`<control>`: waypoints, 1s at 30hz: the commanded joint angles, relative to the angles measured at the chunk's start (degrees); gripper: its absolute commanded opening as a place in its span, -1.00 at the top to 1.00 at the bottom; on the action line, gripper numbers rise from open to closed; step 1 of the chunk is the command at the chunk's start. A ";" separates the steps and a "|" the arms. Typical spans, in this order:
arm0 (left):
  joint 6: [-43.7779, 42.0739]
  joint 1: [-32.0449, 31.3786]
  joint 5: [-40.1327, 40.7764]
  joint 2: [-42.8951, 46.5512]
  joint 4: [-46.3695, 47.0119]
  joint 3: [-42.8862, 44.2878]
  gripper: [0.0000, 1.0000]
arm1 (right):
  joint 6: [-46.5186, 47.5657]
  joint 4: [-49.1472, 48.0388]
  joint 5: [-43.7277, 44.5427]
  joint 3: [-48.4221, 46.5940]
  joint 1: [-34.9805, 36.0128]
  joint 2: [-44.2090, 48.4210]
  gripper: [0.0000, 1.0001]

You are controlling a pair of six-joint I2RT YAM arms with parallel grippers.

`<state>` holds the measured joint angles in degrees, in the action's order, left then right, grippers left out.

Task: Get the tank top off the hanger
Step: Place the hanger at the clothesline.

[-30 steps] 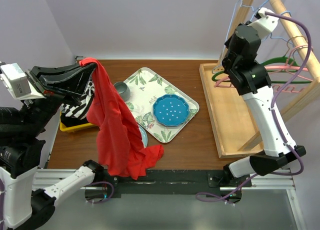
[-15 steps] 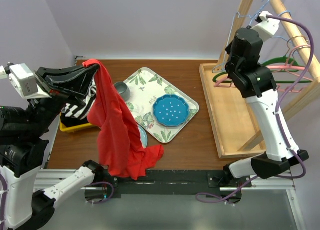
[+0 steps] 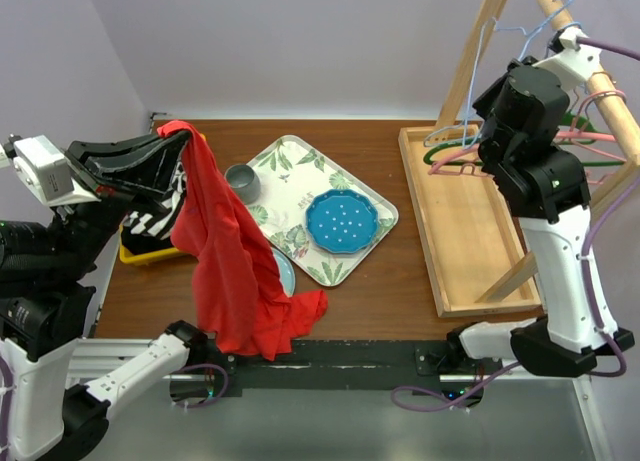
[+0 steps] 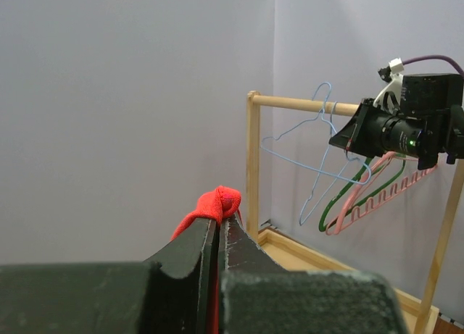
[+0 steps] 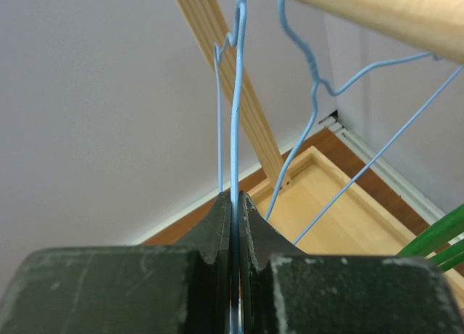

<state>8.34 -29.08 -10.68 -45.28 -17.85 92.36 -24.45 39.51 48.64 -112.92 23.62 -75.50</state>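
The red tank top (image 3: pixel 235 261) hangs free of the hanger from my left gripper (image 3: pixel 180 136), which is shut on its top edge, high over the table's left side. Its hem trails on the table's front edge. In the left wrist view a red fold (image 4: pixel 217 201) sticks out between the closed jaws. My right gripper (image 5: pixel 235 200) is shut on the wire of the light blue hanger (image 5: pixel 236 95), up by the wooden rack rail (image 3: pixel 590 76) at the far right. The blue hanger (image 3: pixel 505 41) hangs bare from that rail.
A leaf-patterned tray (image 3: pixel 355 246) with a blue plate (image 3: pixel 341 221) and a grey cup (image 3: pixel 243 181) sits mid-table. A yellow bin (image 3: pixel 150 251) with a black-and-white cloth is at the left. The rack's wooden base tray (image 3: pixel 460 231) stands at the right, with green and pink hangers (image 3: pixel 600 146) on the rail.
My right arm has moved right and up along the rack rail with the blue hanger. My left gripper has stayed nearly still, holding the tank top.
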 commanded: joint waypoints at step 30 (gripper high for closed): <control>-1.57 -0.36 5.58 -1.92 4.83 -3.06 1.00 | 11.87 -1.20 -13.16 -7.76 0.46 -14.51 -0.30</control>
<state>6.61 -29.08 -7.38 -46.74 -17.17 91.11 -12.45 29.58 53.25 -118.56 23.62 -93.47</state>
